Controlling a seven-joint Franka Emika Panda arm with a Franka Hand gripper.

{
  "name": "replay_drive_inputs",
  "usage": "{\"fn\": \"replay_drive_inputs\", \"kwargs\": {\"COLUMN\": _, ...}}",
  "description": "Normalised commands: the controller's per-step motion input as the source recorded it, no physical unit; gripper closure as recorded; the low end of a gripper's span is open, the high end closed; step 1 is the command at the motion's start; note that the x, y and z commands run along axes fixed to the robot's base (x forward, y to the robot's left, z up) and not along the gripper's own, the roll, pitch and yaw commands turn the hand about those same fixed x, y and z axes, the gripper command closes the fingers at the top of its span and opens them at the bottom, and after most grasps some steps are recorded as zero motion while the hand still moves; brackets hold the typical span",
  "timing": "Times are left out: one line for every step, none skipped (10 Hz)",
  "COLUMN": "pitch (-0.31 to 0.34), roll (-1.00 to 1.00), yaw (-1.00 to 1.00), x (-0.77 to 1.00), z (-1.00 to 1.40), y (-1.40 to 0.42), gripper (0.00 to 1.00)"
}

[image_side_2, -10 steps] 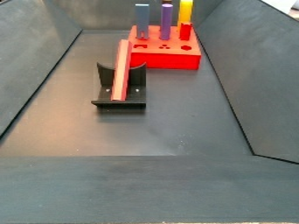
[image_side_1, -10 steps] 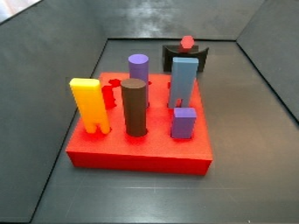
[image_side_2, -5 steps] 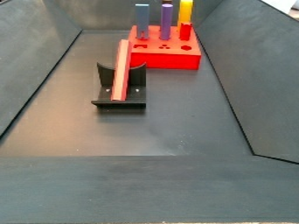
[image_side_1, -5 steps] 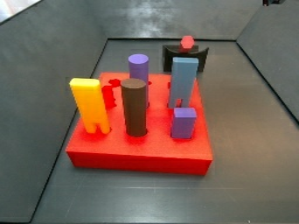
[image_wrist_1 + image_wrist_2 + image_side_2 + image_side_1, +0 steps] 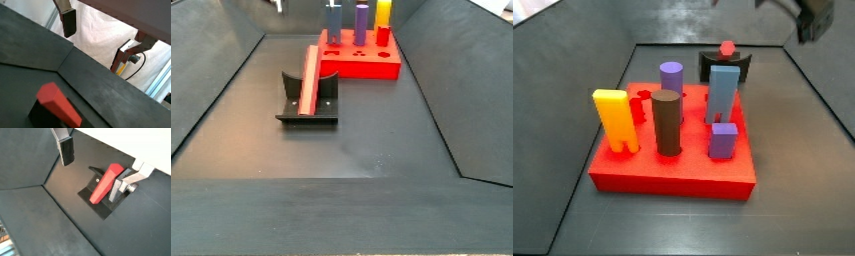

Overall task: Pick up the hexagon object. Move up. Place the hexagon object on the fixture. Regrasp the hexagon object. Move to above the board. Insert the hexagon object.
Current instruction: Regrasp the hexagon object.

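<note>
hexagon object (image 5: 309,75), a long red bar, lies propped at a slant on the fixture (image 5: 305,113), just in front of the board (image 5: 372,68); in a side view only its red end (image 5: 727,48) shows above the dark bracket (image 5: 727,68), behind the board (image 5: 673,175) and its standing pegs. my gripper (image 5: 95,175) hangs high above the floor, a dark blur at the top edge of a side view (image 5: 814,20). my fingers (image 5: 65,150) stand wide apart with nothing between them, and in both wrist views the bar (image 5: 59,102) and fixture (image 5: 101,210) lie well below. the bar looks rigid, light and smooth-sided, probably hard plastic, so i judge it will not give under the pads but could slide or swing if pinched near one end. the better hold, i judge, is across two opposite flats near the raised upper end, clear of the bracket, with my fingers square to the bar's length so that it hangs straight for the hole in the board.
</note>
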Motion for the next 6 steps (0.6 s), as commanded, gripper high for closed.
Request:
{"fn": "replay_drive_inputs", "kwargs": {"pitch": -0.145, "roll": 0.09, "yaw": 0.11, "x": 0.09, "z": -1.0, "y": 0.03, "gripper": 0.0}}
{"fn": "replay_drive_inputs", "kwargs": {"pitch": -0.157, "roll": 0.08, "yaw": 0.07, "x": 0.1, "z": -1.0, "y": 0.03, "gripper": 0.0}}
{"fn": "replay_drive_inputs", "kwargs": {"pitch": -0.151, "roll": 0.08, "yaw": 0.01, "x": 0.11, "z": -1.0, "y": 0.03, "gripper": 0.0}}
{"fn": "replay_drive_inputs", "kwargs": {"pitch": -0.136, "roll": 0.08, "yaw": -0.02, "x": 0.11, "z": -0.99, "y": 0.02, "gripper": 0.0}}
{"fn": "replay_drive_inputs", "kwargs": {"pitch": -0.105, "roll": 0.08, "yaw": -0.05, "x": 0.1, "z": -0.76, "y": 0.01, "gripper": 0.0}}
{"fn": "replay_drive_inputs", "kwargs": {"pitch": -0.089, "roll": 0.07, "yaw": -0.06, "x": 0.09, "z": -0.65, "y": 0.01, "gripper": 0.0}}
